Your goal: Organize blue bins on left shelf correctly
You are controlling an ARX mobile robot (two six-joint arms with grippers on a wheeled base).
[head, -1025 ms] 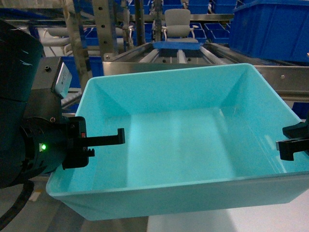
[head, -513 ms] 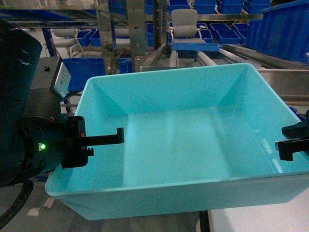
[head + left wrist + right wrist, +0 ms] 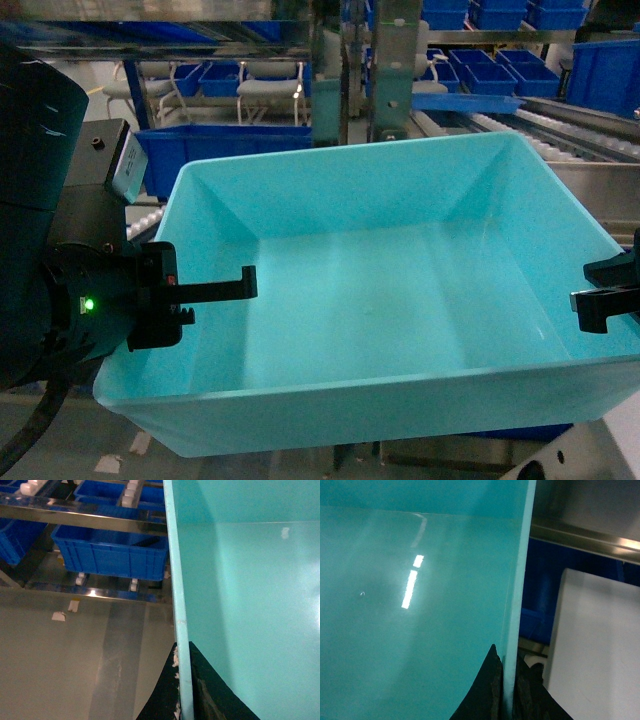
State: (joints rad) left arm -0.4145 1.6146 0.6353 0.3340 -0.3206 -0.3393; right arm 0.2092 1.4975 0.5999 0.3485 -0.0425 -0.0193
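The shelving behind shifts rightward; the turquoise tub (image 3: 380, 300) stays lifted, left gripper (image 3: 215, 295) pinching its left rim, right gripper (image 3: 600, 300) pinching its right rim.

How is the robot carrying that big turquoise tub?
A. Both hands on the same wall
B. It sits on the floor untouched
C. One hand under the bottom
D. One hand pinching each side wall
D: the left hand clamps the left wall of the turquoise tub and the right hand clamps the right wall; both wrist views show fingers straddling the rim.
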